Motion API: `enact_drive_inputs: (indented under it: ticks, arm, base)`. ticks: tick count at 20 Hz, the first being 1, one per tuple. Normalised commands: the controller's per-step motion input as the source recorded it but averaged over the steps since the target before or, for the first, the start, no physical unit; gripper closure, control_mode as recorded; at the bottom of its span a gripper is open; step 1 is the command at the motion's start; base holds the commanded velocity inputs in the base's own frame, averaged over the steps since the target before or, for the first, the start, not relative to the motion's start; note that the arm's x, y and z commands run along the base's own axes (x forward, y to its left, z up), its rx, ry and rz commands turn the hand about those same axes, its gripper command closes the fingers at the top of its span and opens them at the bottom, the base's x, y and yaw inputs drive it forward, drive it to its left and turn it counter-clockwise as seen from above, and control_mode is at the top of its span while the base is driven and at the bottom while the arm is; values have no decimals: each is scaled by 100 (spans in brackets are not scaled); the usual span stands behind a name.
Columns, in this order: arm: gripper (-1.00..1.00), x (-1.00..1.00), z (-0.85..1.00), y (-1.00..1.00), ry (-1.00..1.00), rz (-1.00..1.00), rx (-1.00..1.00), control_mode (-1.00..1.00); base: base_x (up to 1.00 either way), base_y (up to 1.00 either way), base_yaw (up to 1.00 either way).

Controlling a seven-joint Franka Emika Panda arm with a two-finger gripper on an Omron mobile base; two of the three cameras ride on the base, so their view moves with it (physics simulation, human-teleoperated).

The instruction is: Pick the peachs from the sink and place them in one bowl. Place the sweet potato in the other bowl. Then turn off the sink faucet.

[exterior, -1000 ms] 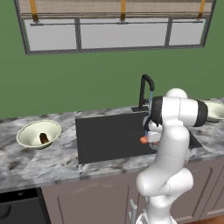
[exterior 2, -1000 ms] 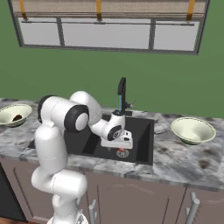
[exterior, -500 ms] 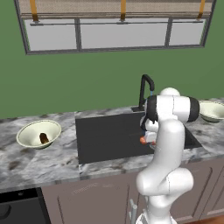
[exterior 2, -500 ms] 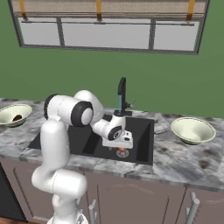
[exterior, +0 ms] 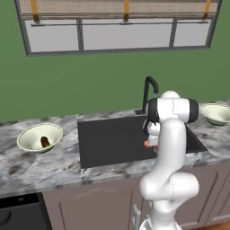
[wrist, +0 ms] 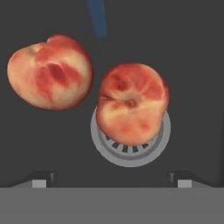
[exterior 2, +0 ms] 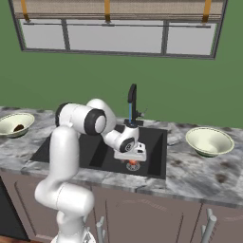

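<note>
Gripper (wrist: 112,177) down inside the sink (exterior: 112,141), jaws spread wide with nothing between them; only the two dark fingertips (wrist: 43,177) show at the 6 o'clock edge of the hand view, well apart.

Two peaches on the black basin floor. One peach (wrist: 131,104) sits right on the silver drain ring (wrist: 130,151), covering most of it, directly ahead of the open jaws. Second peach (wrist: 50,72) lies at about 10 o'clock from the first, just beside it (touching or a sliver apart, cannot tell). Blue water stream (wrist: 97,17) enters at 12 o'clock.

Right base view: hand (exterior 2: 130,153) hangs low over an orange-red peach (exterior 2: 133,165) near the sink's front wall. Faucet (exterior 2: 132,102) stands behind the basin, thin blue stream running.

Sweet potato (exterior: 45,142) lies inside the left bowl (exterior: 31,141) on the grey marbled counter (exterior: 27,168), at 9 o'clock of the sink. Other bowl (exterior 2: 223,142) on the counter at 3 o'clock.
</note>
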Motion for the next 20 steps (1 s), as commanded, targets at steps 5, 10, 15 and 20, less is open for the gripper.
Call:
enact_drive_inputs:
  ticks: [5,10,15,20]
  arm:
    - [-100,29,-21,-13,0,0,0,-100]
    - [-100,34,-27,-7,0,0,0,-100]
    - [-100,30,-25,-6,0,0,0,-100]
    - [100,19,-17,-1,0,0,0,-100]
  base:
    - [0,0,0]
    - [0,0,0]
    - [0,0,0]
    - [0,0,0]
